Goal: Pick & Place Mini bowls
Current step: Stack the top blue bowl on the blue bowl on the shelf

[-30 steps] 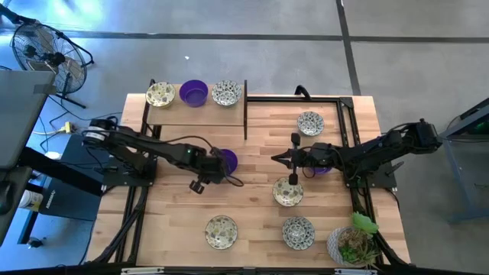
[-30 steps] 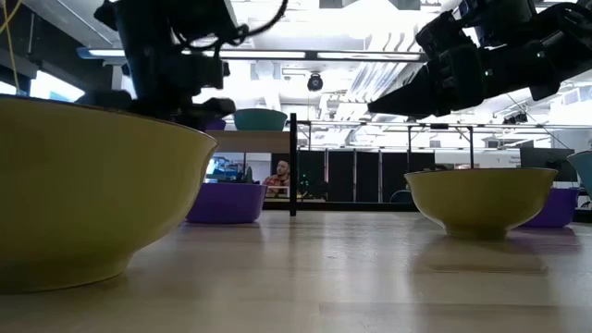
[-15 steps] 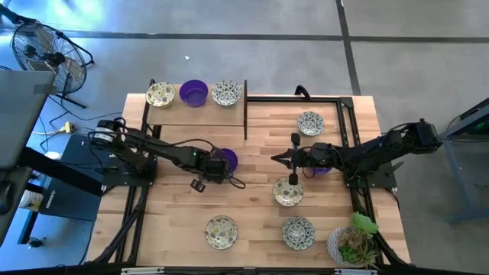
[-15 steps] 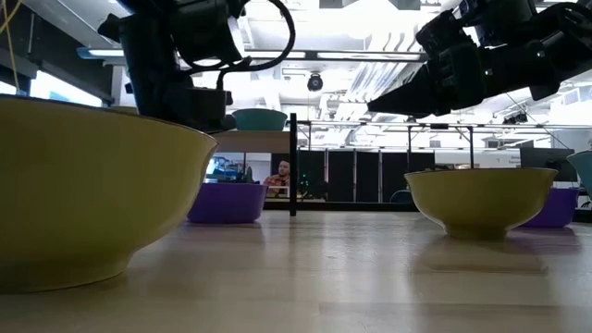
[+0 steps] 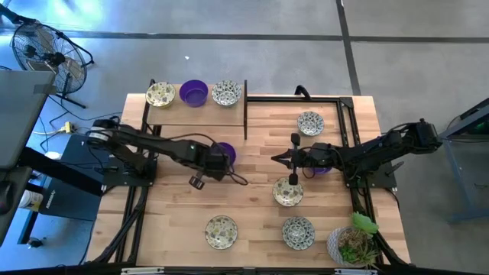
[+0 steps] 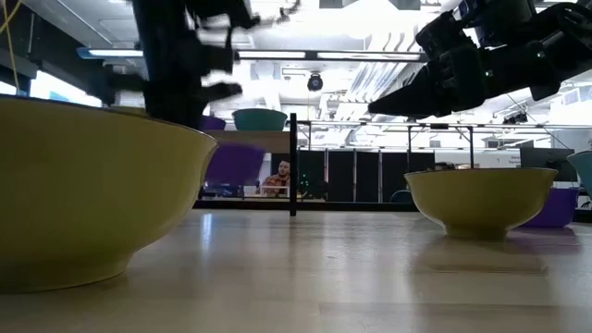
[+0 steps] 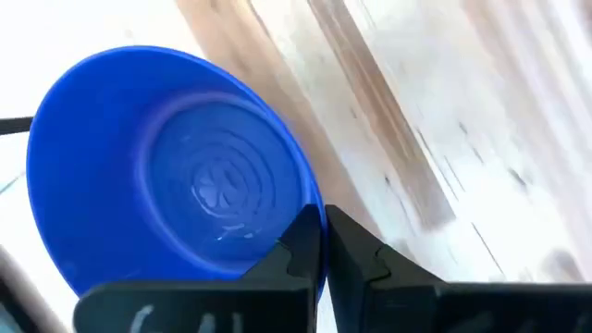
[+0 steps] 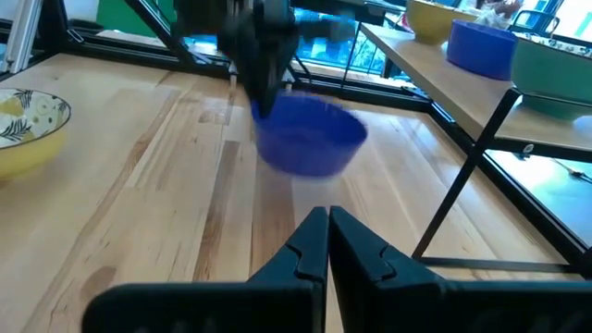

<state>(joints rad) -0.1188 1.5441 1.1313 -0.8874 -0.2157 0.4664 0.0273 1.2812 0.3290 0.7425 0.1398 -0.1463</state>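
Between the left gripper's (image 7: 319, 242) two dark fingers (image 7: 301, 242) sits the thin rim of a solid purple bowl (image 7: 166, 166) — round, smooth and glossy, with faint moulded rings in its base — and the fingers are pinched tight on that rim. From above, this left gripper (image 5: 216, 160) is near the middle of the pale wood-plank counter (image 5: 252, 221), the bowl showing just past it; the low view shows the bowl (image 6: 233, 165) clear of the boards, blurred, and the right wrist view shows it (image 8: 308, 137) hanging tilted above the planks. The right gripper (image 5: 293, 158) hovers over the counter's right half, its slim fingers (image 8: 312, 242) pressed together on nothing, just beside a cream bowl with a floral inside (image 5: 288, 192) and a second purple bowl (image 5: 322, 168) that the arm mostly hides. Three more patterned bowls lie apart on the boards: one at the far right (image 5: 309, 122), two along the near edge (image 5: 221, 231) (image 5: 298, 232). On a raised wooden shelf (image 5: 196, 113) at the far left stand a yellowish patterned bowl (image 5: 160, 94), a purple one (image 5: 193, 93) and a grey-white floral one (image 5: 227, 93). A white pot with a green plant (image 5: 354, 243) occupies the near right corner, inside the black tube frame (image 5: 348, 114) that edges the counter.
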